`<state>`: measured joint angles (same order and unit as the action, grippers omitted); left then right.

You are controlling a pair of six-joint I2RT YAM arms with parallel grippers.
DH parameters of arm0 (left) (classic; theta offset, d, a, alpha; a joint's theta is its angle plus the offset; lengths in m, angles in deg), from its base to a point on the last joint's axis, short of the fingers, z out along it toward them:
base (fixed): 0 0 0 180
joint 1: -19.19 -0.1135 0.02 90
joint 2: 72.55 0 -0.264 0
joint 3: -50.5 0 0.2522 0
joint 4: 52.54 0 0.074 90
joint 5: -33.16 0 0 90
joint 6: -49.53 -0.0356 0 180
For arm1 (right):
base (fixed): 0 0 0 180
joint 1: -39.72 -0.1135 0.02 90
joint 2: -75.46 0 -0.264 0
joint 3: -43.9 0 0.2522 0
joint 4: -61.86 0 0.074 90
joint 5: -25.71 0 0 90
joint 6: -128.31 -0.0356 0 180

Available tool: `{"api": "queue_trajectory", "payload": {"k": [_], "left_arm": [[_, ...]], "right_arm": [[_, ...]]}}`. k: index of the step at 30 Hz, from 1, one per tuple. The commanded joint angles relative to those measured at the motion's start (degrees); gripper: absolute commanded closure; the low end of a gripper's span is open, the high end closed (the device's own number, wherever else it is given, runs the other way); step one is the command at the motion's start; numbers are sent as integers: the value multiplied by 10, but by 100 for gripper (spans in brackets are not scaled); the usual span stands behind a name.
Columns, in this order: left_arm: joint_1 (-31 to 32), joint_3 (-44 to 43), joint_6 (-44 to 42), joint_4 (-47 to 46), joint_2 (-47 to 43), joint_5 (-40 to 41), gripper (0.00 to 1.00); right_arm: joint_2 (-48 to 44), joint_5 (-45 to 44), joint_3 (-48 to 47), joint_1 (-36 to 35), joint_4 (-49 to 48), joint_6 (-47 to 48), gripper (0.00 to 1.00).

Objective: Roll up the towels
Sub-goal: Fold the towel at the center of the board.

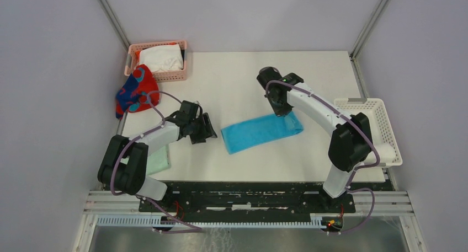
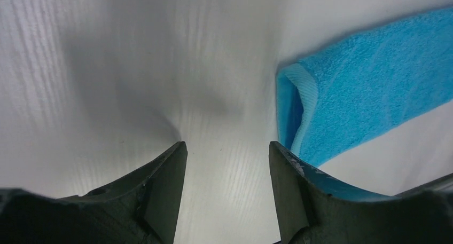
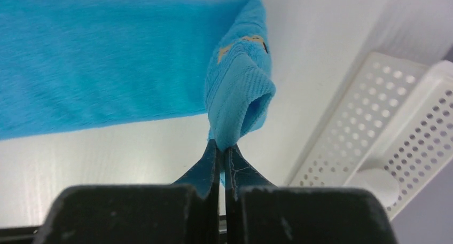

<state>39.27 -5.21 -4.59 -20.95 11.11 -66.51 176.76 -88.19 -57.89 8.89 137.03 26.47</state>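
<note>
- While our right gripper [image 3: 221, 147] pinches the blue towel [image 1: 259, 132] by its right end, it stretches leftward.
- Our left gripper [image 2: 227, 161] gapes empty beside the left end.

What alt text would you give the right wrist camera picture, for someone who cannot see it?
The right gripper, shut, pinches the curled-up end of a bright blue towel, whose long strip lies flat on a white table. A white plastic basket with small holes sits at the picture's right side.
</note>
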Motion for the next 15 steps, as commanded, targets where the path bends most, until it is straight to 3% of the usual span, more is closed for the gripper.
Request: {"api": "queue_trajectory", "payload": {"k": [1,9,15], "left_arm": [[14,11,63,-99,-3,-51,36],[43,28,90,-151,39,-57,41],[60,31,101,-169,60,-58,53]], "right_arm": [[12,65,-48,-60,9,-25,100],[100,100,-142,-160,22,-60,100],[152,118,-204,-205,32,-73,100]]}}
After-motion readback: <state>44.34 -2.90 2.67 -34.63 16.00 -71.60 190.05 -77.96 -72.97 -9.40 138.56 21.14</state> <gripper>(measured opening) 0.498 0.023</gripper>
